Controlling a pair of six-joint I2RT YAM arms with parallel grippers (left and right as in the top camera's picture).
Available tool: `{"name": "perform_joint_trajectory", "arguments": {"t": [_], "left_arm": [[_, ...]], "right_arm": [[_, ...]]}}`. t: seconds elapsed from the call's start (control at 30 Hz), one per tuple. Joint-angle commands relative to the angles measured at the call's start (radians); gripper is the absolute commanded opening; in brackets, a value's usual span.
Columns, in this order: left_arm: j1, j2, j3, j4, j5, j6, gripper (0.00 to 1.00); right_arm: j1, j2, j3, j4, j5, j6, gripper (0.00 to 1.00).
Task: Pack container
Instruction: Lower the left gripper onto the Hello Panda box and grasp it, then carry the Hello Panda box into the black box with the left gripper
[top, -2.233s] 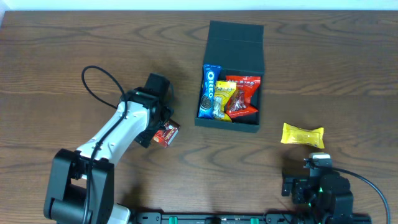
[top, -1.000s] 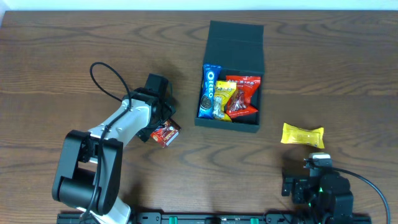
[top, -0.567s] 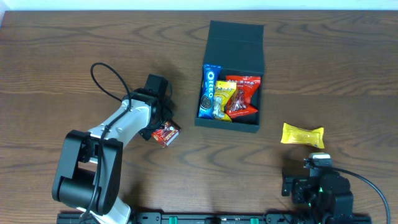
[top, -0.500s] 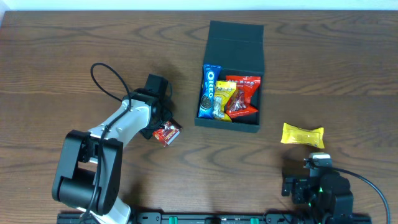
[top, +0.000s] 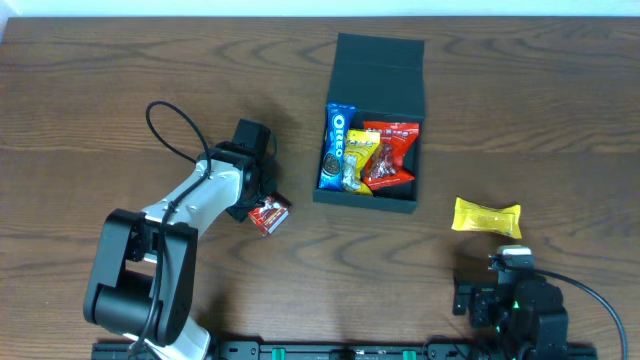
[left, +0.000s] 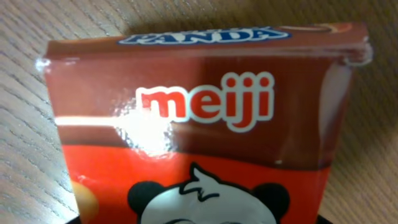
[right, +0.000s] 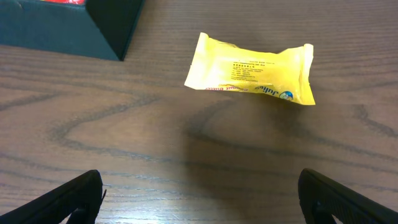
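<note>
The container (top: 378, 62), a dark teal box with its lid flapped back, lies open at the table's centre; its corner (right: 68, 34) shows in the right wrist view. Inside lie a blue Oreo pack (top: 337, 145), a yellow packet (top: 358, 160) and a red packet (top: 392, 152). A red Meiji panda packet (top: 271, 214) (left: 199, 124) lies on the table left of the box, and my left gripper (top: 257, 207) (left: 199, 221) has its jaws closing on both sides of it. A yellow snack packet (top: 487, 217) (right: 252, 68) lies right of the box. My right gripper (right: 199, 199) is open in front of it, holding nothing.
The left arm's black cable (top: 160, 125) loops over the table at the left. The right arm's base (top: 515, 300) sits at the near edge. Bare wood table (top: 120, 80) surrounds the box.
The left gripper's jaws have closed in on the Meiji packet, which shifted slightly toward the gripper. The right arm has not moved.
</note>
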Motion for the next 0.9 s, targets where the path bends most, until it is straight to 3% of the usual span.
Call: {"name": "perform_joint_trajectory", "arguments": {"t": [0.0, 0.63, 0.87], "left_arm": [[0.005, 0.008, -0.011, -0.003, -0.003, 0.004, 0.52], [0.005, 0.0, -0.009, -0.003, -0.003, 0.012, 0.4], [-0.019, -0.084, 0.072, -0.022, -0.004, 0.168, 0.36]], "right_arm": [[-0.012, -0.004, -0.006, -0.007, -0.006, -0.01, 0.99], [-0.012, -0.004, -0.006, -0.007, -0.006, -0.01, 0.99], [-0.012, -0.004, -0.006, -0.007, -0.006, -0.01, 0.99]]}}
